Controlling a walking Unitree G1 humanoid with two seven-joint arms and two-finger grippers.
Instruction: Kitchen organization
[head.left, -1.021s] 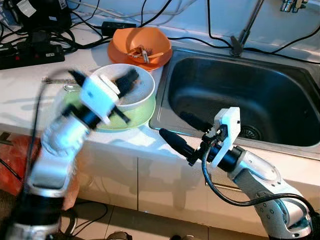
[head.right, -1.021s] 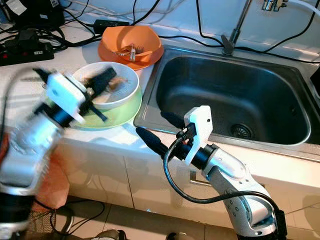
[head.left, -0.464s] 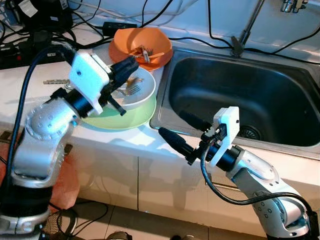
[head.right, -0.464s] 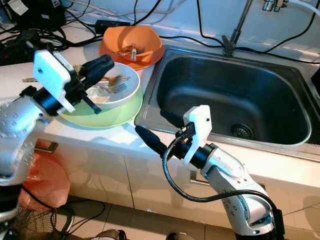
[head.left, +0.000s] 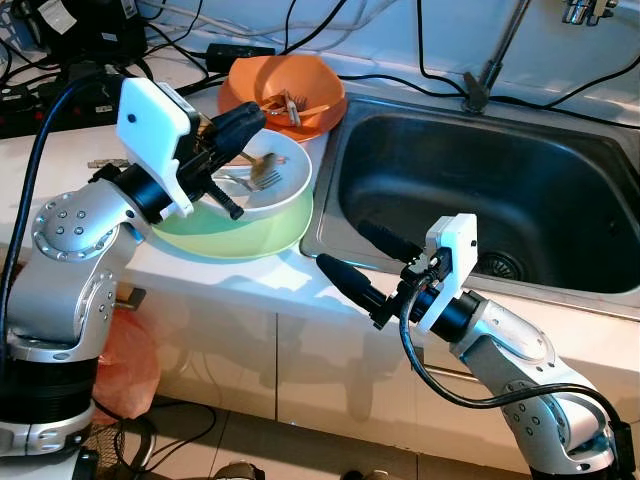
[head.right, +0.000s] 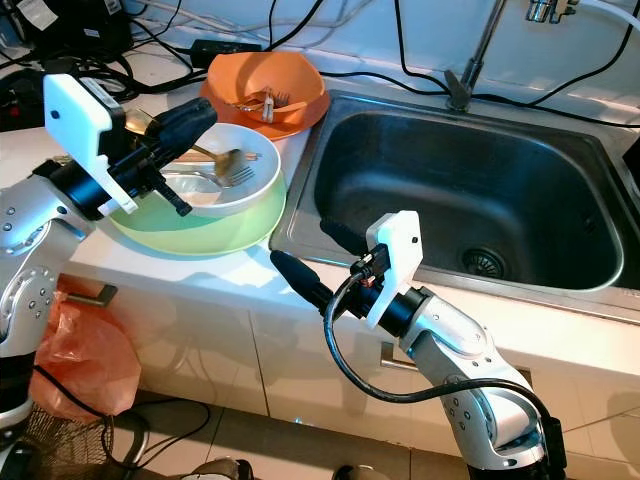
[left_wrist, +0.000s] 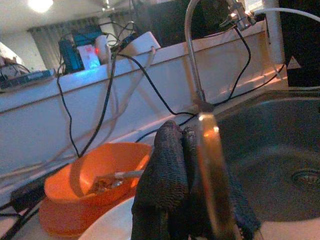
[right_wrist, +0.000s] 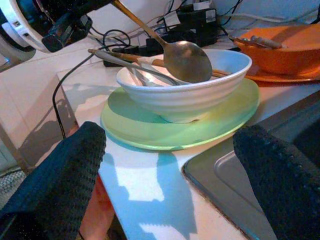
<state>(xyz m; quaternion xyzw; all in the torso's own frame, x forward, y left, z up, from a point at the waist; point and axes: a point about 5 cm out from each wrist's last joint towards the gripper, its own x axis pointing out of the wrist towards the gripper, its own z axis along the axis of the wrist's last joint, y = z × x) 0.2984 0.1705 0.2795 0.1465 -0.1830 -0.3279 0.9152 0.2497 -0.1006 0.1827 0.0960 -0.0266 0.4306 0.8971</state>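
Left eye view, white countertop, steel sink

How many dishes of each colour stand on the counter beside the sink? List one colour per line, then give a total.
Orange: 2, an orange bowl on an orange plate
White: 1, the white bowl
Green: 1, the green plate under the white bowl
Total: 4

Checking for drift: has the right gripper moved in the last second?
No. The right gripper hangs open at the same spot by the sink's front-left corner.
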